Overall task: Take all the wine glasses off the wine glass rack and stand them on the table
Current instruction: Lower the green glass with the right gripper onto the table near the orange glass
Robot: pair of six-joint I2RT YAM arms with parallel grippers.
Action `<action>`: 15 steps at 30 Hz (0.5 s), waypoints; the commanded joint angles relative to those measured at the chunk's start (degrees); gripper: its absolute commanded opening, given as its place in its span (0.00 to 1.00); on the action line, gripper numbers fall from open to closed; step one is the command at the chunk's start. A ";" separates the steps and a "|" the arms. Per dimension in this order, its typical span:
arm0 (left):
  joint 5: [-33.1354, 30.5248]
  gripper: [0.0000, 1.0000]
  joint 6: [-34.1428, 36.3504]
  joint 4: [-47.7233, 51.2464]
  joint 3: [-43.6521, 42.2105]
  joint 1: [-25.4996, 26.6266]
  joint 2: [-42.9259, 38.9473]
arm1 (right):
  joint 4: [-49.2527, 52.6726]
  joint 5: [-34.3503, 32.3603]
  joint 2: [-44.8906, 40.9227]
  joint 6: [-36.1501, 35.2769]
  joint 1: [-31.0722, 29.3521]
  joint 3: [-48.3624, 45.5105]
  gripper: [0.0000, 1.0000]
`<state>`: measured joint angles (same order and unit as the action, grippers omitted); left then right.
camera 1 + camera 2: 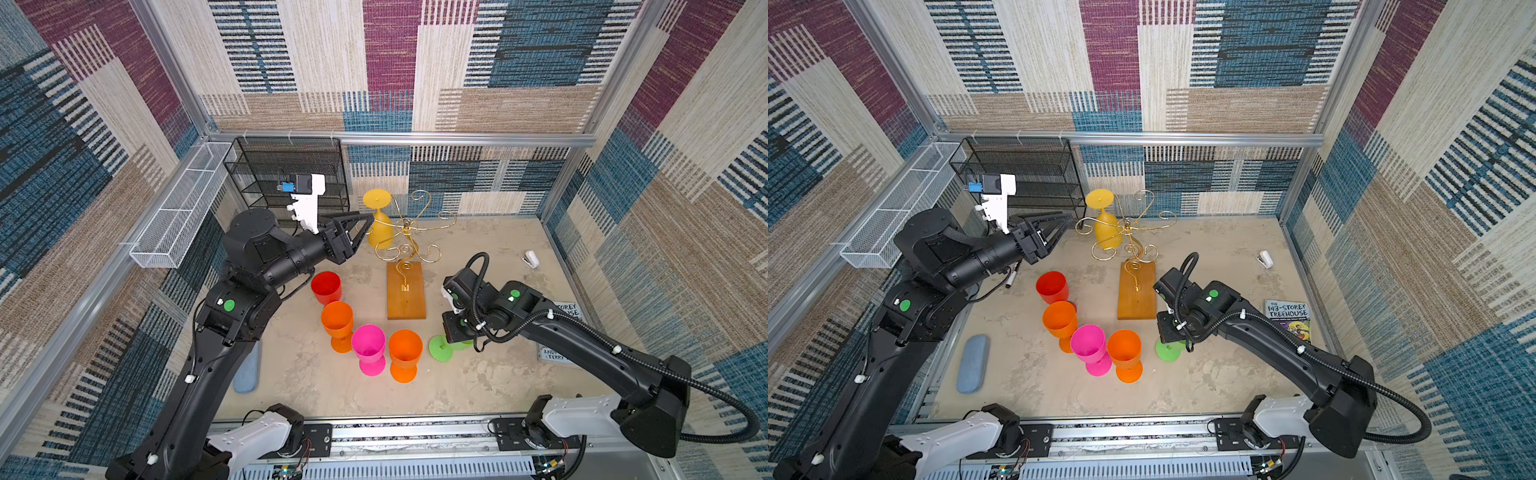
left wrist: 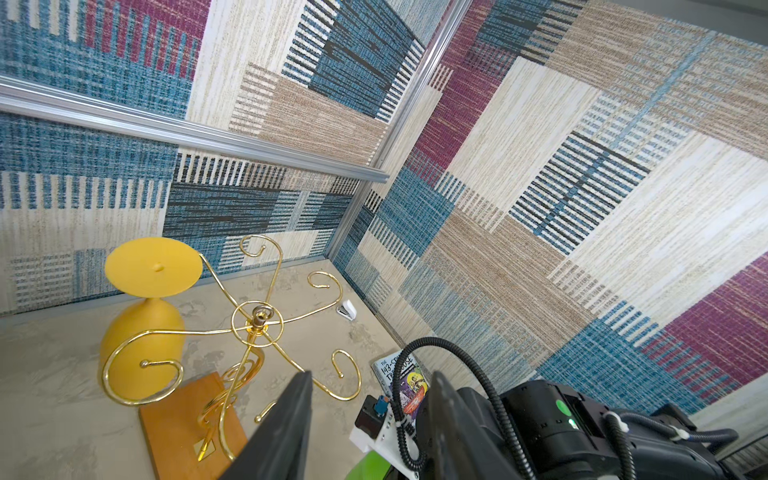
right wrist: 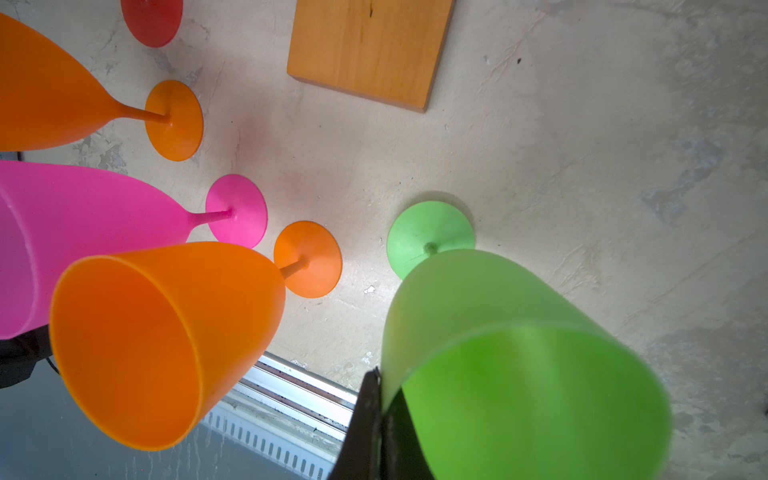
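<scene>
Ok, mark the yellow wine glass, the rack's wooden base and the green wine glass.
yellow wine glass [image 2: 141,318], left wrist view, bowl
rack's wooden base [image 1: 407,305], in a top view, bare wood
green wine glass [image 3: 498,311], right wrist view, bowl

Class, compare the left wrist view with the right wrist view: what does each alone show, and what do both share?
Left wrist only: the yellow plastic wine glass hanging upside down on the gold wire wine glass rack, and a paperback book. Right wrist only: the pink plastic wine glass, and the right gripper pinching the rim of the green plastic wine glass. Both: the rack's orange-brown wooden base.
</scene>
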<state>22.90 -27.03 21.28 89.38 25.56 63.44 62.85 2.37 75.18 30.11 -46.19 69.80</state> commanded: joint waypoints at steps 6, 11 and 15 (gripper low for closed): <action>1.78 0.48 0.62 -0.97 -0.52 -0.95 0.26 | -2.08 -1.05 3.41 -0.44 -1.66 1.27 0.00; 2.49 0.48 -0.30 -1.94 -1.33 -1.52 0.28 | -2.36 -0.41 3.83 -0.92 -2.19 2.74 0.04; 2.92 0.49 -0.82 -2.24 -1.66 -1.96 0.35 | -2.82 0.09 3.99 -1.35 -2.44 3.69 0.18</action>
<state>24.43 -27.29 21.19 87.90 23.86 63.77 61.10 1.98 78.94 29.63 -48.42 72.55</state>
